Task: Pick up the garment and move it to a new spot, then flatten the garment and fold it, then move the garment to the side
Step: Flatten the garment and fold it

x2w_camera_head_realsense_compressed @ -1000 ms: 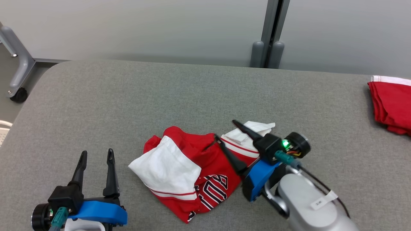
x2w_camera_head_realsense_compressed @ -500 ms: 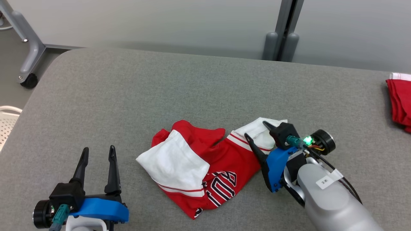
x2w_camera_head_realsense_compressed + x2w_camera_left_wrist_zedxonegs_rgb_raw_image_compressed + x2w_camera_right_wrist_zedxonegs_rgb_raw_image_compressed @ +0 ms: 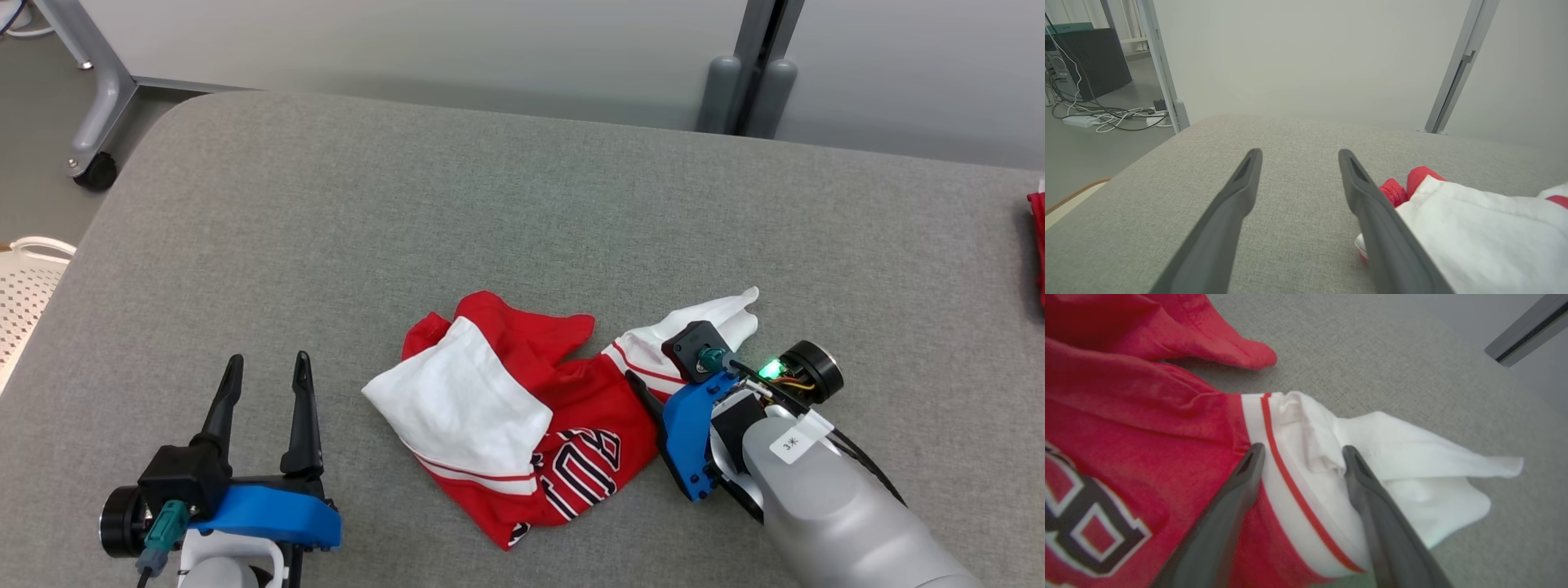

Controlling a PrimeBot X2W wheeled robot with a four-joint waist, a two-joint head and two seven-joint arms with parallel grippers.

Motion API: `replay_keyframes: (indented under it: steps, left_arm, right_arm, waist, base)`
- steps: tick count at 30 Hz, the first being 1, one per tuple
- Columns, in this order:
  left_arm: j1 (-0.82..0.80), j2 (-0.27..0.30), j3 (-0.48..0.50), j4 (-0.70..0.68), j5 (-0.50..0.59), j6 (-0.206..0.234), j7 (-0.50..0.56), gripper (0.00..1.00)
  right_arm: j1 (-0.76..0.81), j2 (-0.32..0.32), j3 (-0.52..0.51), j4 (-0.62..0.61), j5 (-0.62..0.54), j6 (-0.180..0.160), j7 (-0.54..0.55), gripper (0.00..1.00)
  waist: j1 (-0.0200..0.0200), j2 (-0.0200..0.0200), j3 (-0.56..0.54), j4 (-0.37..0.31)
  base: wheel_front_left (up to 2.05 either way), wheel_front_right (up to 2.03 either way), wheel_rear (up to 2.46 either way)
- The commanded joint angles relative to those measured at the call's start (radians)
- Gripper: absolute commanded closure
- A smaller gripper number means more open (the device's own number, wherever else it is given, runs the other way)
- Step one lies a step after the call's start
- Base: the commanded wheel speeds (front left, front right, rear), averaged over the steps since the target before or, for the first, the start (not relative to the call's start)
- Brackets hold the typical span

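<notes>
While the garment (image 3: 490, 408) lies crumpled, right tool (image 3: 1302, 449) open over its white sleeve (image 3: 1412, 453), left tool (image 3: 269, 359) open nearby

Obs.: left gripper (image 3: 269, 359) low on the robot's left side, fingers pointing forward, spread wide, nothing between them. The right gripper (image 3: 1303, 448) is also spread wide, tipped down and angled toward the robot's left. The pale right forearm (image 3: 824, 490) reaches in from the lower right.

Setting read as a robotics test lab, not a home. A grey fabric-topped bench (image 3: 490, 204) stood before bare pale partition panels (image 3: 1310, 61) joined by an aluminium post (image 3: 1457, 73). A metal frame leg (image 3: 106, 90) ran on a caster (image 3: 100, 173). Loose cables (image 3: 1106, 116), a power strip (image 3: 1079, 121) and a dark equipment cabinet (image 3: 1090, 57) sat on the grey floor (image 3: 1081, 151).
</notes>
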Motion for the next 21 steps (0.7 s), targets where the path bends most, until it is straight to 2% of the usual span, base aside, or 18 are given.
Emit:
replay_keyframes:
  steps: [1, 2, 6, 12, 15, 17, 21]
  left_arm:
    - [-0.011, -0.002, -0.006, 0.003, -0.005, 0.002, -0.004, 0.00]
    - [-0.005, -0.002, 0.000, 0.007, -0.006, 0.004, -0.004, 0.00]
    - [0.003, -0.002, 0.004, 0.006, -0.006, 0.008, -0.004, 0.00]
    - [0.014, -0.002, 0.021, 0.001, 0.005, 0.009, -0.004, 0.00]
    - [0.023, -0.002, 0.027, -0.002, 0.009, 0.008, -0.004, 0.00]
    - [0.035, -0.002, 0.029, -0.006, 0.011, 0.009, -0.004, 0.00]
    - [0.051, -0.001, 0.035, -0.013, 0.015, 0.009, -0.004, 0.00]
  right_arm:
    - [0.002, 0.000, 0.009, 0.021, 0.014, 0.000, 0.018, 0.53]
    - [0.010, -0.001, 0.026, 0.019, 0.071, 0.000, 0.002, 1.00]
    - [-0.018, -0.004, -0.007, 0.021, 0.107, 0.000, -0.087, 1.00]
    - [-0.017, -0.061, -0.085, -0.025, 0.131, 0.000, -0.150, 1.00]
    - [-0.001, -0.088, -0.122, -0.091, 0.127, 0.000, -0.153, 1.00]
    - [0.045, -0.143, -0.184, -0.210, 0.104, 0.000, -0.152, 1.00]
    - [0.093, -0.184, -0.259, -0.360, 0.054, 0.000, -0.153, 1.00]
  waist:
    - [0.0000, 0.0000, 0.001, 0.002]
    - [0.0000, 0.0000, -0.004, -0.003]
    - [0.0000, 0.0000, -0.012, -0.020]
    - [0.0000, 0.0000, -0.044, -0.049]
    - [0.0000, 0.0000, -0.055, -0.060]
    - [0.0000, 0.0000, -0.070, -0.073]
    - [0.0000, 0.0000, -0.089, -0.087]
  base:
    - [0.00, 0.00, 0.00]
    - [0.00, 0.00, 0.00]
    - [0.00, 0.00, 0.00]
    - [0.00, 0.00, 0.00]
    - [0.00, 0.00, 0.00]
    - [0.00, 0.00, 0.00]
    - [0.00, 0.00, 0.00]
